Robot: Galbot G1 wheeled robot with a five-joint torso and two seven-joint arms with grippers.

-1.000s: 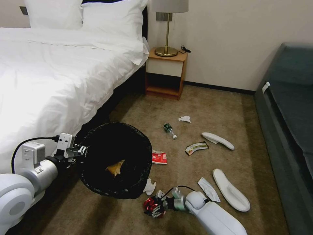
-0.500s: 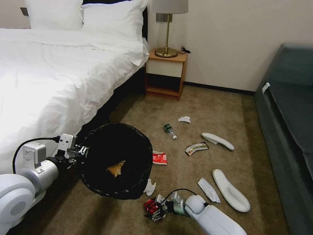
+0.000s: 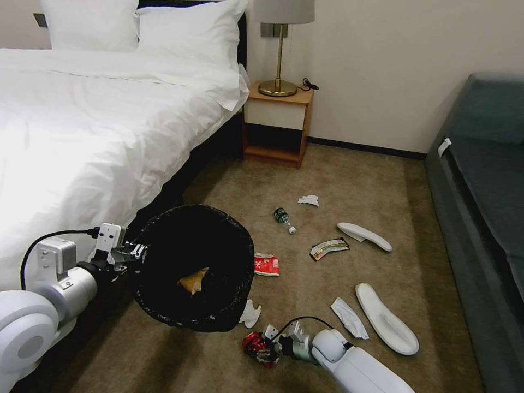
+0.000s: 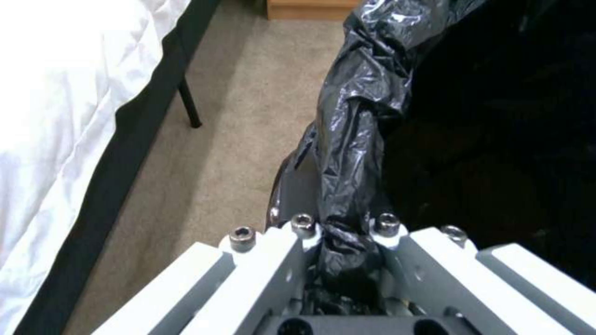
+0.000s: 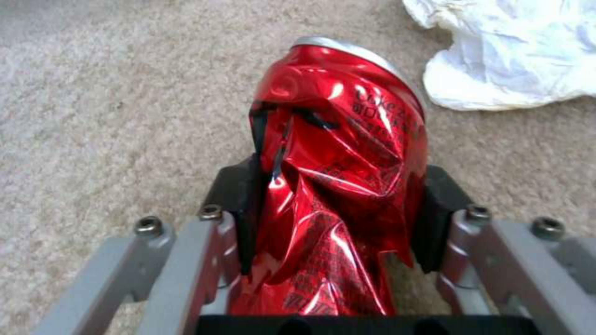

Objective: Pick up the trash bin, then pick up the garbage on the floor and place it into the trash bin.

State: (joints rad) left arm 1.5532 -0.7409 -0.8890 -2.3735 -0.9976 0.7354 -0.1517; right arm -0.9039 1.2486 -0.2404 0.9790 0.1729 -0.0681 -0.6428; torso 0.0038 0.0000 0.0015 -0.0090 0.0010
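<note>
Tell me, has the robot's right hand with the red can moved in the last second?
Yes. The right hand holding the crushed red can has sunk slightly toward the carpet, away from the white tissue, which stayed put.

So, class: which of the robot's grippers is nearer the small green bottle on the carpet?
Right. The right gripper sits low, nearer than the bottle, clamping a crushed red can; the left gripper holds the trash bin rim, farther off.

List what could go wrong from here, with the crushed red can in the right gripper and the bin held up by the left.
1. The right gripper pinches a crumpled red metal can whose dented, glossy sides may slip out during lifting.
2. The left gripper holds the round black-bagged trash bin by a bunched bag fold at its rim; the plastic might tear or slide.
3. The bin's mouth is tilted, so the tan paper scrap inside could spill.
</note>
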